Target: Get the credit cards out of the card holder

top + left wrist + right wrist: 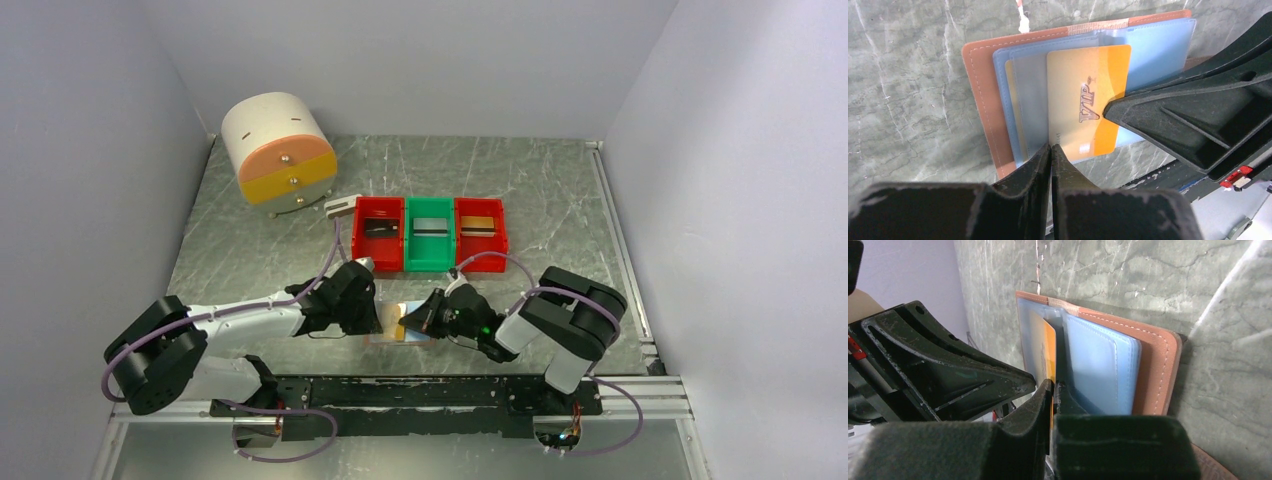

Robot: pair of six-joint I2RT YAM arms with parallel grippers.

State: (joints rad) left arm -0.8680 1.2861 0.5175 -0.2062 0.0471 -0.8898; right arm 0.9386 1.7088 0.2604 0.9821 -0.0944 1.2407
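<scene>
The tan-brown card holder (398, 331) (980, 100) (1159, 365) lies open between both grippers near the table's front, its pale blue pockets (1158, 45) facing up. A yellow-orange credit card (1083, 85) (1049, 347) marked VIP sticks partly out of a pocket. My right gripper (414, 321) (1053, 386) is shut on that card's edge; it also shows as the dark fingers (1198, 115) reaching in from the right in the left wrist view. My left gripper (372, 318) (1050, 146) is shut on the card holder's near edge, at the clear pocket beside the card.
Behind stand a red bin (379, 232), a green bin (430, 233) and another red bin (480, 230), each with a card inside. A small grey-white block (342, 206) and a round white-and-orange drawer unit (278, 148) sit at the back left.
</scene>
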